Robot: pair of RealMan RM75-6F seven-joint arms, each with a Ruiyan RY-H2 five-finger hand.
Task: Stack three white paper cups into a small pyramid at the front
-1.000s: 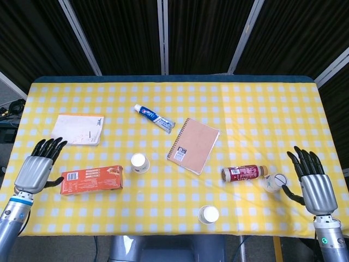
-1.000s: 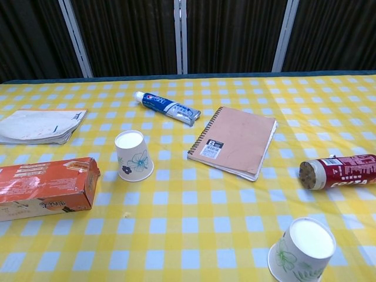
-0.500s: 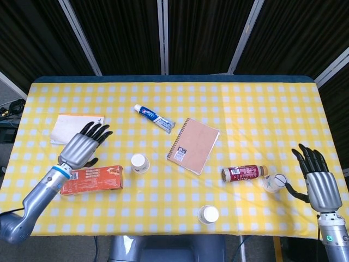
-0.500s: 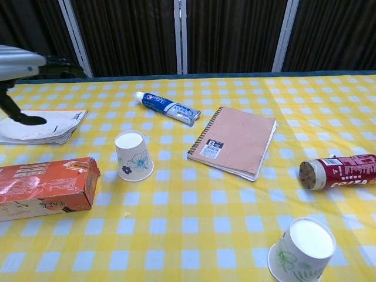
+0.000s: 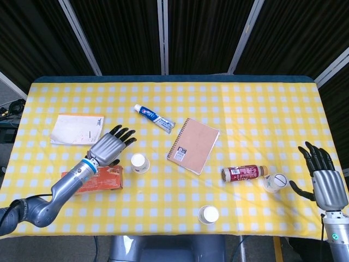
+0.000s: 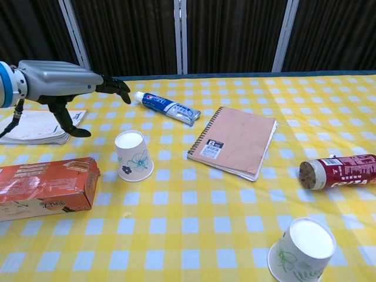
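Three white paper cups stand upside down on the yellow checked table. One cup [image 5: 139, 162] [image 6: 133, 155] is left of centre. A second cup [image 5: 208, 214] [image 6: 302, 249] is near the front edge. The third cup [image 5: 274, 182] is at the right, seen only in the head view. My left hand [image 5: 108, 146] [image 6: 64, 84] hovers open, fingers spread, just left of and above the first cup, not touching it. My right hand [image 5: 324, 183] is open near the right edge, right of the third cup, and appears only in the head view.
An orange box [image 5: 91, 180] [image 6: 42, 187] lies under my left forearm. A toothpaste tube [image 5: 154, 118], a spiral notebook [image 5: 193, 144], a red bottle on its side [image 5: 244, 173] and a white booklet [image 5: 77, 129] lie around the cups.
My left hand has swung right from the table's left edge, over the orange box, to beside the left cup. My right hand drifted slightly right and back.
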